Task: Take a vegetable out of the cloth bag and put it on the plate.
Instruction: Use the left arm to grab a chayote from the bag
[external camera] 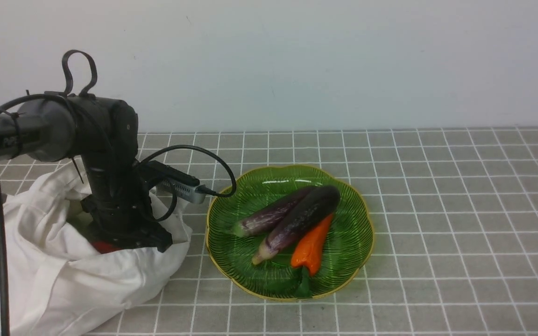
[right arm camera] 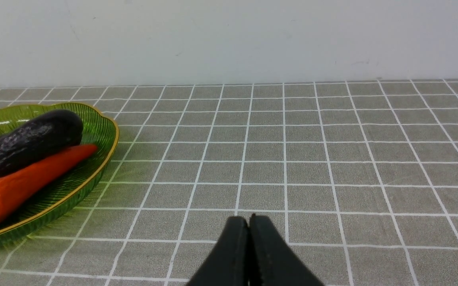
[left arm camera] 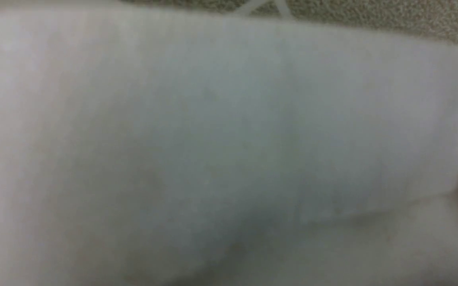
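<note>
The white cloth bag point(external camera: 63, 280) lies slumped at the near left, its mouth open upward. My left gripper point(external camera: 128, 239) points down into the bag's mouth and its fingers are hidden by the fabric. The left wrist view shows mostly blurred white bag cloth point(left arm camera: 213, 119). The light green gourd is hidden. A bit of something red point(external camera: 104, 246) shows inside the bag beside the gripper. The green gold-rimmed plate point(external camera: 367, 224) sits in the middle, right of the bag; it also shows in the right wrist view point(right arm camera: 105, 155). My right gripper point(right arm camera: 249, 217) is shut and empty, low over the tiled cloth, right of the plate.
The plate holds two purple aubergines point(external camera: 299, 219) and an orange pepper point(external camera: 313, 245). The left arm's cable and a grey adapter point(external camera: 182, 189) hang between the bag and the plate. A grey tiled cloth point(external camera: 460, 233) covers the table, with a white wall behind.
</note>
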